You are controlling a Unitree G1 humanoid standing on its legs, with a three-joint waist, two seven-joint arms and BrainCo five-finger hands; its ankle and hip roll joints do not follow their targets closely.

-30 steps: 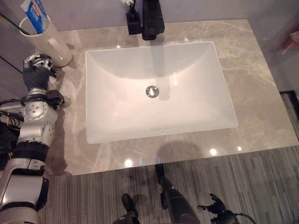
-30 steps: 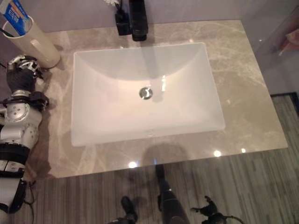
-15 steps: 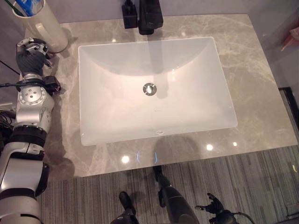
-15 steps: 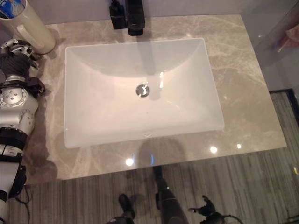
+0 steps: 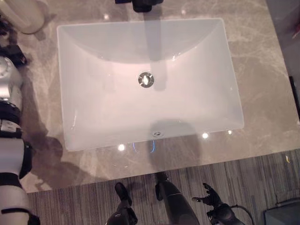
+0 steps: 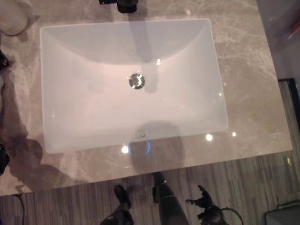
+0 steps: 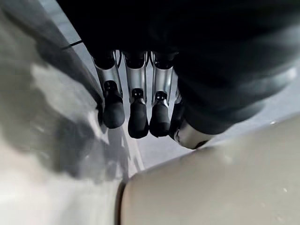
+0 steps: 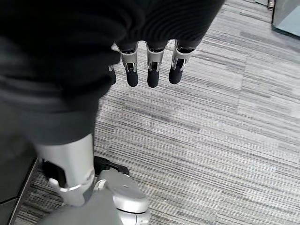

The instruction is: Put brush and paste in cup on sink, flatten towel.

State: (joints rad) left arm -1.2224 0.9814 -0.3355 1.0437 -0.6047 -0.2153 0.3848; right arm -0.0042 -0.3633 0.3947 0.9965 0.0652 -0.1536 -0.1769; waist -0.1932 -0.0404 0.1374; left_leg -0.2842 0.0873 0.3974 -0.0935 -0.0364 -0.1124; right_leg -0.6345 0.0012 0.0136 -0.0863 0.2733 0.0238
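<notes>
A cream cup (image 5: 24, 17) stands on the marble counter (image 5: 262, 75) at its back left corner, its top cut off by the view's edge. My left hand (image 7: 137, 112) hangs right beside the cup's cream wall (image 7: 215, 187), closed with curled fingers and nothing held. My left arm (image 5: 9, 89) runs along the counter's left edge. Low by the striped floor, my right hand (image 5: 210, 197) hangs open; its fingers (image 8: 151, 70) are loose and hold nothing.
A white rectangular sink basin (image 5: 93, 108) with a metal drain (image 5: 146, 79) takes up the counter's middle. A black faucet (image 5: 143, 4) stands behind it. Bare marble lies to the basin's right. A dark box (image 5: 281, 215) sits on the floor at the lower right.
The camera has tilted down: cup, faucet and basin slid toward the top edge and slightly less floor shows. The cup's top with its contents went out of frame. My left hand shifted; my right hand stayed put.
</notes>
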